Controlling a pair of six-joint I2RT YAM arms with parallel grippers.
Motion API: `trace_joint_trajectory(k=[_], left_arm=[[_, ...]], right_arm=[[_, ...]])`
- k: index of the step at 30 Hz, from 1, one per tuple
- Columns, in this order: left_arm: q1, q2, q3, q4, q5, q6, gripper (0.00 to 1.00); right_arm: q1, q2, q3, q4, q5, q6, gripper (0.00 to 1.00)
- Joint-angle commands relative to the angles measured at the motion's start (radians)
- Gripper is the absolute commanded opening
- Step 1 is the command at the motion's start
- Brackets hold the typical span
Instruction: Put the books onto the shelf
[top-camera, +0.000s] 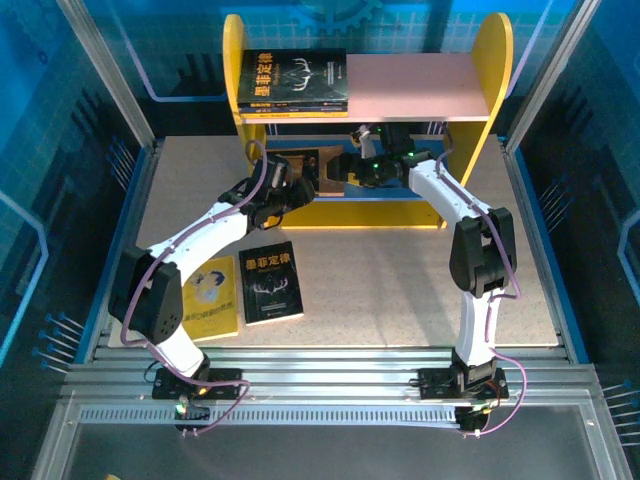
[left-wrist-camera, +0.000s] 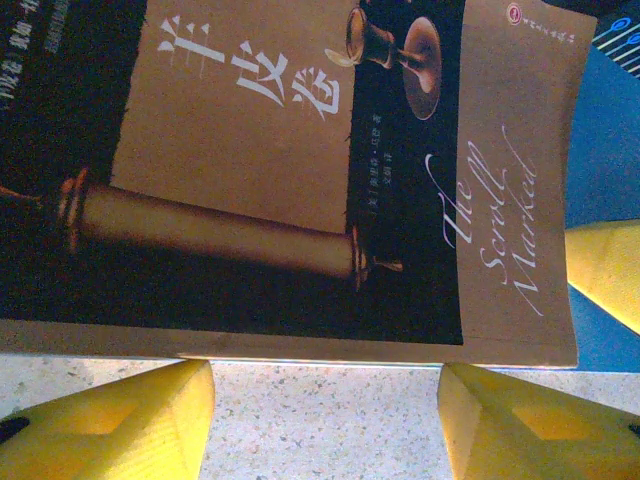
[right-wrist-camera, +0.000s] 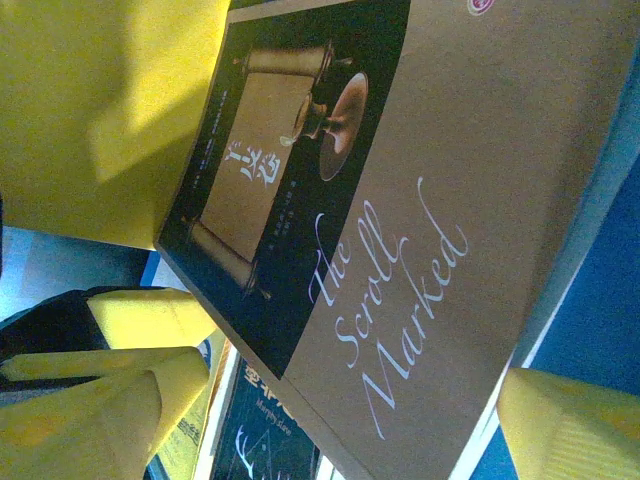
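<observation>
The shelf (top-camera: 492, 60) stands at the back of the table, with black antler-cover books (top-camera: 292, 78) stacked on the left of its pink upper board (top-camera: 420, 85). A brown-black book (top-camera: 326, 166) (left-wrist-camera: 300, 150) (right-wrist-camera: 430, 200) lies tilted at the lower tier between my two grippers. My left gripper (top-camera: 305, 188) (left-wrist-camera: 325, 410) is open, its yellow fingertips (left-wrist-camera: 130, 420) just short of the book's near edge. My right gripper (top-camera: 356, 172) (right-wrist-camera: 350, 410) is open on the book's other side, the book's corner reaching between its fingers (right-wrist-camera: 570, 420). A yellow book (top-camera: 210, 295) and a black book (top-camera: 272, 282) lie flat on the table.
The shelf's yellow front rail (top-camera: 340, 214) runs along the lower tier. Aluminium frame posts (top-camera: 110, 70) and blue walls close in the sides. In the right wrist view the black book (right-wrist-camera: 265, 440) and the yellow book (right-wrist-camera: 185, 440) show beneath the tilted one.
</observation>
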Motion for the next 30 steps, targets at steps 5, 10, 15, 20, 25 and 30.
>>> trace_joint_trajectory(k=[5,10,15,20,25,30], left_arm=[[0.020,-0.019,-0.005,0.013,-0.014,0.004,0.62],[0.019,-0.044,-0.045,0.016,-0.013,-0.014,0.62],[0.019,-0.071,-0.086,0.015,-0.030,-0.018,0.62],[0.019,-0.078,-0.089,0.009,-0.034,-0.015,0.62],[0.019,-0.101,-0.092,-0.013,-0.050,-0.002,0.62],[0.022,-0.130,-0.100,-0.034,-0.069,0.012,0.62]], right_arm=[[0.008,-0.022,-0.039,0.051,-0.075,0.006,0.88],[0.005,-0.041,-0.071,0.060,-0.074,0.006,0.88],[0.002,-0.055,-0.096,0.067,-0.074,0.007,0.88],[-0.001,-0.073,-0.117,0.071,-0.071,0.006,0.88],[-0.004,-0.096,-0.146,0.075,-0.066,0.006,0.88],[-0.006,-0.105,-0.157,0.070,-0.060,-0.001,0.88]])
